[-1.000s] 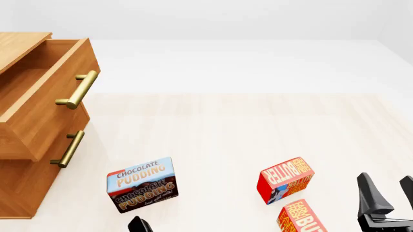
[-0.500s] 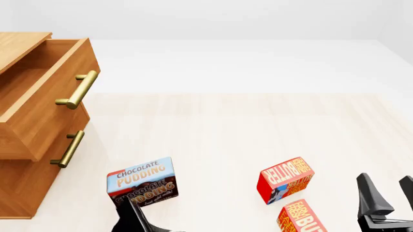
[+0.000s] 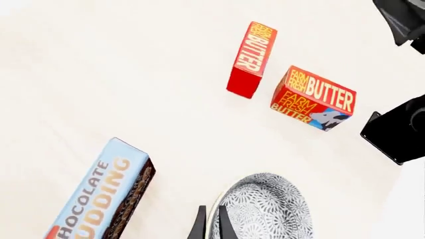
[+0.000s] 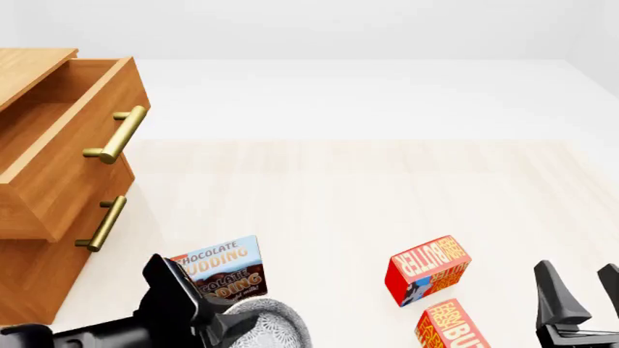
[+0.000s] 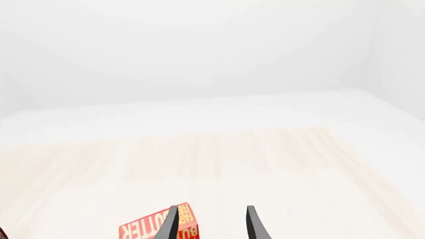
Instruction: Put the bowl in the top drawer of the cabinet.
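The bowl (image 4: 274, 326), white with a grey lace pattern, shows at the bottom edge of the front view, just in front of the pudding box. My left gripper (image 4: 220, 319) is shut on its rim; the wrist view shows the two fingers (image 3: 200, 229) pinching the edge of the bowl (image 3: 265, 209). The cabinet (image 4: 39, 283) stands at the left with its top drawer (image 4: 68, 152) pulled out and open, brass handle (image 4: 118, 134) facing the table. My right gripper (image 4: 581, 293) stands open at the bottom right, holding nothing; its fingers (image 5: 170, 225) are spread.
A chocolate pudding box (image 4: 220, 272) stands between the bowl and the cabinet. Two red butter boxes (image 4: 428, 267) (image 4: 453, 325) lie near the right gripper. The lower drawer handle (image 4: 101, 223) sits under the open drawer.
My left arm has risen into the front view from the bottom edge, bringing the bowl with it. The right arm has stayed put.
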